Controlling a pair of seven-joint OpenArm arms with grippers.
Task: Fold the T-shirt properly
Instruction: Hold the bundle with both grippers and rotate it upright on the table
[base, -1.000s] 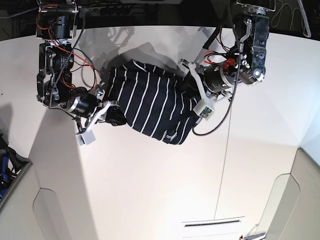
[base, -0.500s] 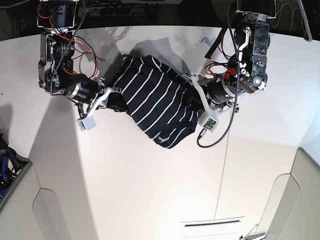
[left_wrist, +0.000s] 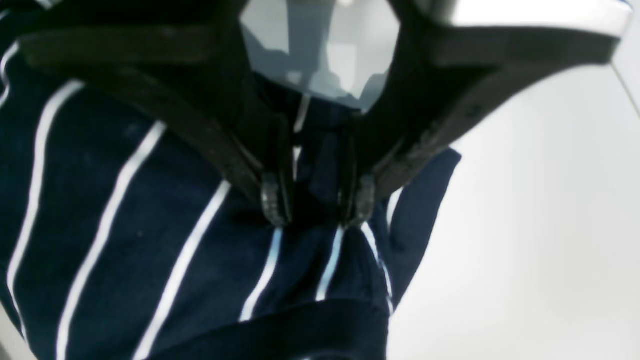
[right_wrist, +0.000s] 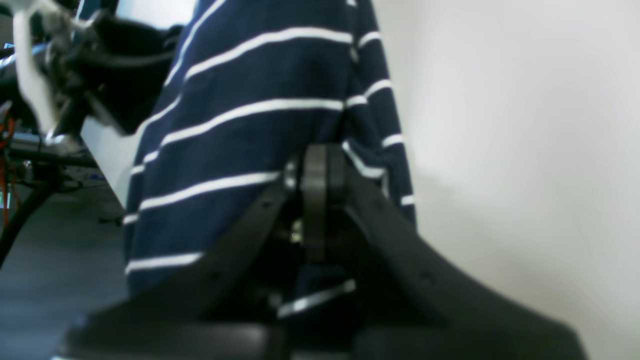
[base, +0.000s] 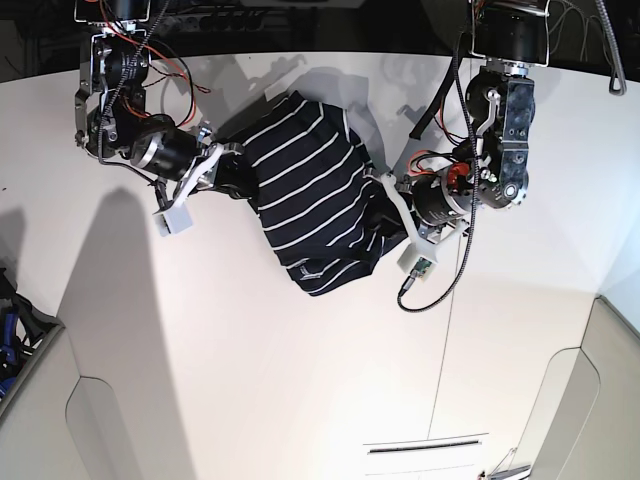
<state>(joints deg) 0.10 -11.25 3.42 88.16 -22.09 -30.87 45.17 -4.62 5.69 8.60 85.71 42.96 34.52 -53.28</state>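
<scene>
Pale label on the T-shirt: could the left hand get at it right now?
Probably not. The left hand is shut on a fold of the T-shirt, so it would have to let go first; the label itself lies uncovered near the lower edge.

Left claw (left_wrist: 314, 202) pinching T-shirt (left_wrist: 150, 240) fold

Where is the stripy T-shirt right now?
In the base view the T-shirt hangs bunched between the two arms near the top middle, above the white table, with the left gripper and right gripper pinching its opposite sides.
</scene>
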